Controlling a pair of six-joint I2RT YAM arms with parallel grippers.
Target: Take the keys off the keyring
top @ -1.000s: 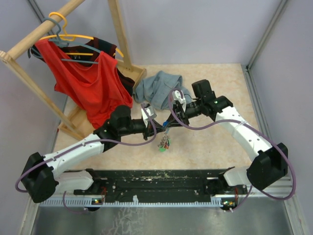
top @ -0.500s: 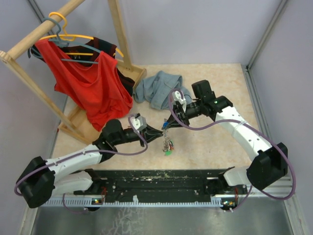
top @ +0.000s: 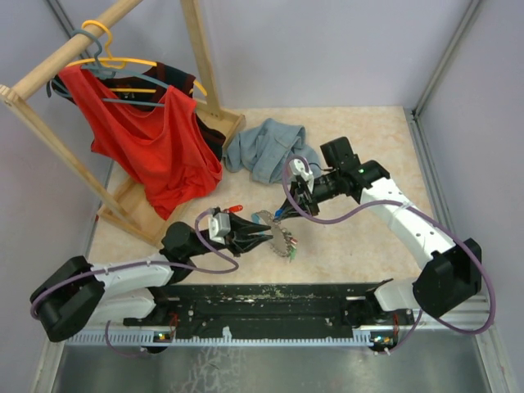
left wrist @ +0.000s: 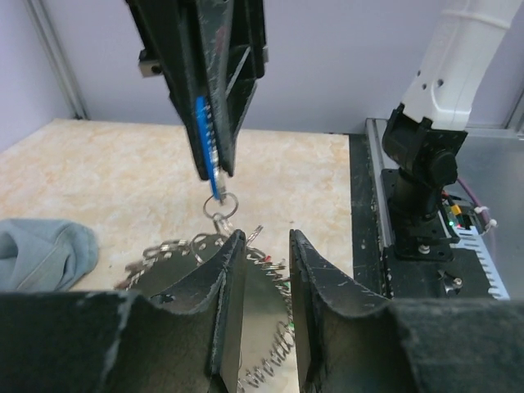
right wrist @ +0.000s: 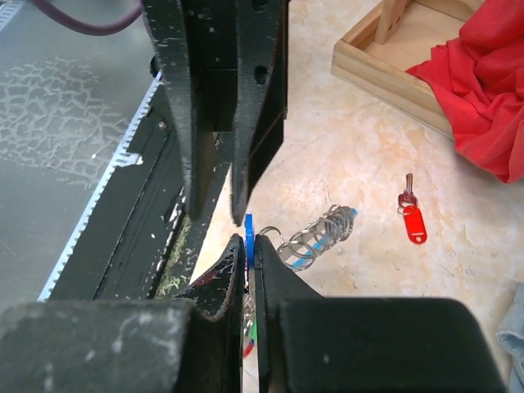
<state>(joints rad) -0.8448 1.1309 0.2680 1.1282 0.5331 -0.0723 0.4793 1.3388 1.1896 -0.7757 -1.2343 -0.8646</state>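
My right gripper (top: 283, 214) is shut on the blue head of a key (right wrist: 249, 236) and holds it high above the table. From that key the keyring's metal rings (right wrist: 324, 233) and chain (top: 285, 243) hang in the air, with green and red key heads (top: 289, 255) at the chain's end. A separate red key (right wrist: 412, 218) lies loose on the table (top: 236, 210). My left gripper (left wrist: 260, 246) stands open just short of the rings. Nothing is between its fingers, and the chain hangs in the air beyond the gap.
A grey-blue garment (top: 266, 146) lies behind the right gripper. A wooden clothes rack (top: 123, 205) with a red shirt (top: 155, 151) on hangers fills the left side. Its wooden base (right wrist: 393, 57) is close to the loose red key. The black base rail (top: 270, 299) runs along the near edge.
My left gripper has opened and drawn back to the lower left, away from the right gripper. A red key now lies loose on the table. The chain has swung in the air.
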